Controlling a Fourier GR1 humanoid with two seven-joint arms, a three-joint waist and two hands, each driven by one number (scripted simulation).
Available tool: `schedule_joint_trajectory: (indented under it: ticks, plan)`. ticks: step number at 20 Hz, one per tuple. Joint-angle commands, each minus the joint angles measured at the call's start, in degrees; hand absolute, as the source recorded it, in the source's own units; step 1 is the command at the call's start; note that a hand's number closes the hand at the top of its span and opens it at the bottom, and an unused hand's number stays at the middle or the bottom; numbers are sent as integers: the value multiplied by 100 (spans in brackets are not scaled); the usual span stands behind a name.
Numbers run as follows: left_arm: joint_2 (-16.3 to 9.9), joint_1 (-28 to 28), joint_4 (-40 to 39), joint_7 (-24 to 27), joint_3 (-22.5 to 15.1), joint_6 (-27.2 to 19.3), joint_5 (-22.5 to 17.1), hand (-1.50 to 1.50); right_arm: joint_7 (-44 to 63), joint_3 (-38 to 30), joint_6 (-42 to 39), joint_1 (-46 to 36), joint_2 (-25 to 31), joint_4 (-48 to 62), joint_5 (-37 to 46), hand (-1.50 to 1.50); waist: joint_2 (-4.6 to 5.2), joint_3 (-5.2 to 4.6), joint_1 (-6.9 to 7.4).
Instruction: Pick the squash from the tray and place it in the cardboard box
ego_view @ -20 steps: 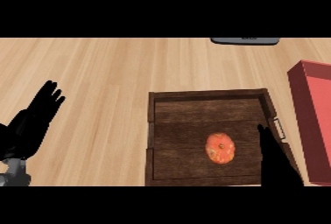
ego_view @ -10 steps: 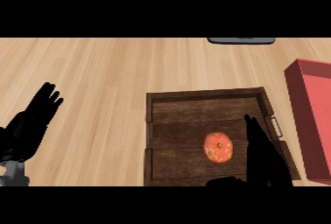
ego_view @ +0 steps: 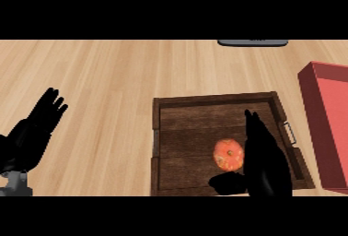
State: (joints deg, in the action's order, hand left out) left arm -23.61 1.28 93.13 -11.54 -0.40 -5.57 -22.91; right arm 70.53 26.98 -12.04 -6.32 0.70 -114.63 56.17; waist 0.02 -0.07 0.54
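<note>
Head view — no readable writing — squash (ego_view: 228, 154) beside open right hand (ego_view: 263, 159).

Bare counter (ego_view: 115, 78) left of tray (ego_view: 204, 100); tray walls ring squash (ego_view: 228, 154); red box (ego_view: 329, 124) flanks right

Dark object (ego_view: 252, 42) at counter's (ego_view: 108, 73) far edge

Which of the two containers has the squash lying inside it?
The dark wooden tray holds the orange squash; the red box at the right edge shows nothing inside.
</note>
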Motion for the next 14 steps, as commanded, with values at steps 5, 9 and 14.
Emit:
schedule_joint_trajectory:
  ticks: [5, 9, 14]
  plan:
    - [-25, -89, 111, 47, 129, 149, -15, 0, 1098, -74, -246, -184, -66, 628, -52, -150, 1, 2, 14]
    - [13, 35, -1, -73, 149, 123, -3, 0, 1311, -247, -561, -445, -66, 576, -292, -150, -3, 1, -19]
    - [-26, 44, -204, 59, 237, 281, 27, 0, 1417, -299, -320, -656, -66, 919, -375, -150, 1, -1, -22]
